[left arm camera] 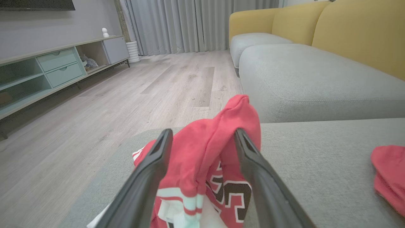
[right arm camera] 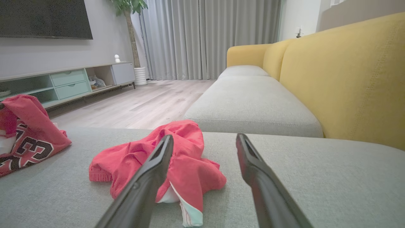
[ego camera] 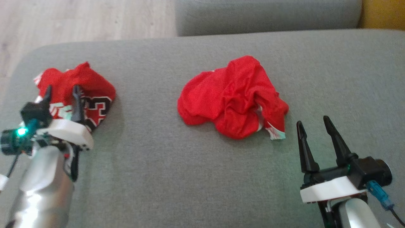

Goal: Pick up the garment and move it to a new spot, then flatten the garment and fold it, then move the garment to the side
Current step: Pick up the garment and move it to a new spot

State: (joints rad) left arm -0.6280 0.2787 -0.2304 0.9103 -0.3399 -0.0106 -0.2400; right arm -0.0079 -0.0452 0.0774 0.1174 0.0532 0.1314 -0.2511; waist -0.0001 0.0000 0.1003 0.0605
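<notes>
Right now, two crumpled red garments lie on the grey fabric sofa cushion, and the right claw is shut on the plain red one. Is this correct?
Not quite. The right claw is open and apart from the plain red crumpled garment, as the head view shows. The rest is right.

Red garment [ego camera: 231,98] lying crumpled in heap at middle of grey cushion [ego camera: 158,177], white-and-mint hem [ego camera: 278,134] sticking out at near right edge. Red jersey [ego camera: 95,87] with black-and-white lettering lying bunched near cushion's left end, well apart.

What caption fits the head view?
Open left gripper at the numbered red jersey; open right gripper near the plain red garment.
</notes>
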